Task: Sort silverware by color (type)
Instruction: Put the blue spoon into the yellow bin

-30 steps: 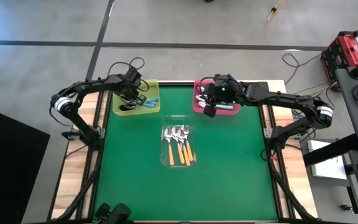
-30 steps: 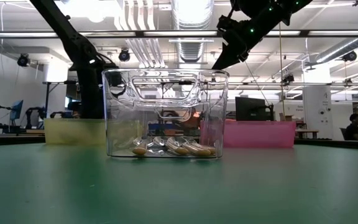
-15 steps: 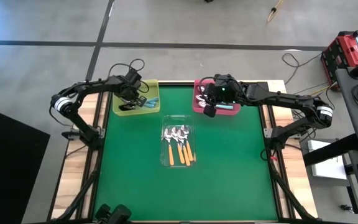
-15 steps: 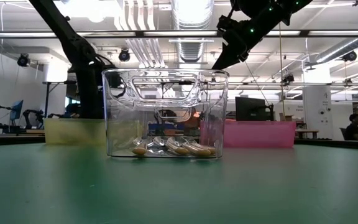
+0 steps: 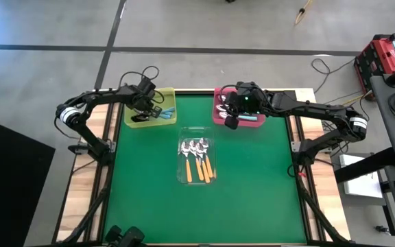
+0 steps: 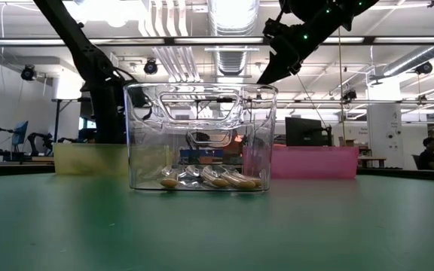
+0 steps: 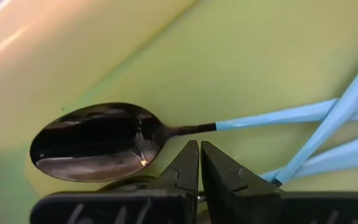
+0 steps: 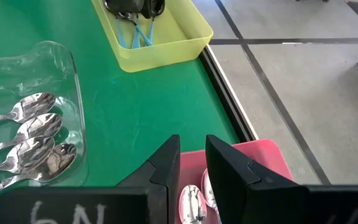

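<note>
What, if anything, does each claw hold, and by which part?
Nothing. The left claw is shut and empty above a blue-handled spoon; the right claw is empty over the pink tray.

The left gripper (image 7: 199,163) sits low inside the yellow tray (image 7: 229,56), fingers (image 7: 182,171) pressed together and empty. Just past the tips lies a dark-bowled spoon (image 7: 98,142) — bowl toward 9 o'clock, blue handle (image 7: 272,117) running to 3 o'clock, crossing other blue handles (image 7: 328,155).

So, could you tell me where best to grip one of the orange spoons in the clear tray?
Probably its orange handle, from straight above: the spoons lie flat in the clear tray, bowls bunched together at one end, while the slim handles spread slightly apart.
</note>
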